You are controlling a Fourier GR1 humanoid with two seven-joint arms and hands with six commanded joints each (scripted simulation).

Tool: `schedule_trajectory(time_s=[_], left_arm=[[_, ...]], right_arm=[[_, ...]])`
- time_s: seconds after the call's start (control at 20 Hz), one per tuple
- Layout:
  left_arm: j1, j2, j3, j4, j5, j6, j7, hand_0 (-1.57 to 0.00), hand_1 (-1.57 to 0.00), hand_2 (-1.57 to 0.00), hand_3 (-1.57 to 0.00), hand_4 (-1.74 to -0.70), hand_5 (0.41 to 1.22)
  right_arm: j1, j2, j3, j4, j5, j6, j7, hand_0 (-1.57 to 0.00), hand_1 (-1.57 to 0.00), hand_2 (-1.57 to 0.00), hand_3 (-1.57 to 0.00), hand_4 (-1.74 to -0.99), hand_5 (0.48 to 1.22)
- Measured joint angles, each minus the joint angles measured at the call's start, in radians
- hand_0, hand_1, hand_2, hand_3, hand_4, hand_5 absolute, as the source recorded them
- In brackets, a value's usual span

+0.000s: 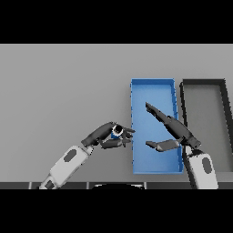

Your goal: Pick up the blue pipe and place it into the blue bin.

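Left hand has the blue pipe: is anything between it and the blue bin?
Nothing on the table. The left hand holds the blue pipe beside the blue bin's left wall, but the open right hand hovers over the bin.

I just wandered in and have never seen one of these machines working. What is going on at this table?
The robot's left hand has its fingers curled round a small blue pipe, just left of the blue bin on the grey table. The pipe is not yet in the bin. The right hand hangs open over the bin, holding nothing. A dark bin stands to the right of the blue one.
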Motion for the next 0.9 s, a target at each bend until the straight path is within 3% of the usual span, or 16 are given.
schedule_trajectory(time_s=[0.1, 0.3, 0.5, 0.6, 0.9], left_arm=[[-0.007, -0.003, -0.004, 0.008, -0.008, 0.004, 0.014, -1.57, -1.57, -1.57, -1.44, -1.73, 1.221], [-0.018, -0.001, -0.002, 0.018, -0.004, -0.008, 0.015, -1.57, -1.57, -1.57, -1.44, -1.73, 1.221], [-0.031, -0.018, 0.002, 0.039, 0.003, -0.005, 0.018, -1.57, -1.57, -1.57, -1.45, -1.73, 1.221], [-0.016, -0.006, -0.001, 0.025, 0.007, -0.021, -0.025, -1.57, -1.57, -1.57, -1.48, -1.73, 1.221], [-0.036, -0.011, 0.008, 0.037, 0.039, -0.045, -0.013, -1.57, -1.57, -1.57, -1.51, -1.73, 1.221]], right_arm=[[-0.061, -0.007, 0.037, -0.020, -0.031, 0.013, 0.075, 0.00, 0.00, 0.00, 0.00, -1.297, 0.522], [-0.186, 0.000, 0.100, -0.027, -0.064, 0.044, 0.146, 0.00, 0.00, 0.00, 0.00, -1.303, 0.532], [-0.282, 0.017, 0.146, 0.015, -0.061, 0.092, 0.177, 0.00, 0.00, 0.00, 0.00, -1.270, 0.530], [-0.303, 0.035, 0.172, 0.031, -0.060, 0.117, 0.176, 0.00, 0.00, 0.00, 0.00, -1.251, 0.535], [-0.404, 0.125, 0.216, 0.142, -0.019, 0.120, 0.216, 0.00, 0.00, -0.01, 0.00, -1.223, 0.512]])
